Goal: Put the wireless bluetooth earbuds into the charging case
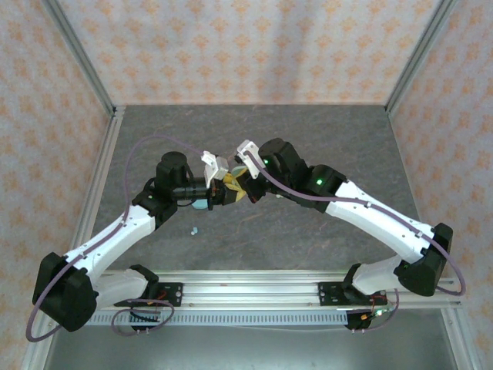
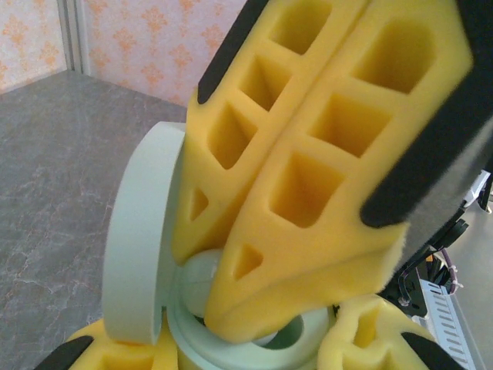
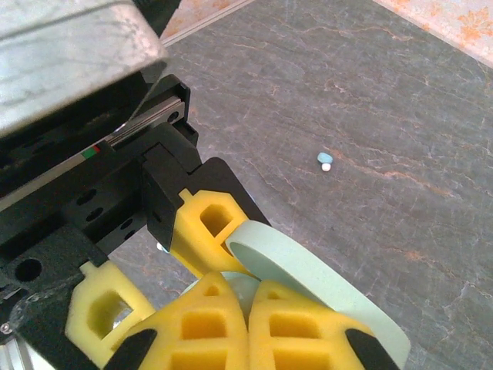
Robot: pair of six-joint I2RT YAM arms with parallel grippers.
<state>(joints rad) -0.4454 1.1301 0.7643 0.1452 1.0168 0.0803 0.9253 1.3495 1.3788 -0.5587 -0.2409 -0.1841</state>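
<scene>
White shells cover the left arm (image 1: 115, 231) and right arm (image 1: 377, 220), with black joints and bases. A purple cable (image 1: 142, 146) loops along each. Green lights (image 1: 317, 183) glow on the right. End effector fingers (image 2: 308, 177) are yellow, hollow-celled, black-backed.

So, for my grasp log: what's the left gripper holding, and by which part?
The mint charging case, clamped across its base by the left gripper.

My table (image 1: 323, 131) is a grey slab veined like stone, and an aluminium rail (image 1: 246, 287) runs along its near edge. One light blue earbud (image 1: 194, 230) with a white tip lies alone on the bare grey, left of the middle.
</scene>
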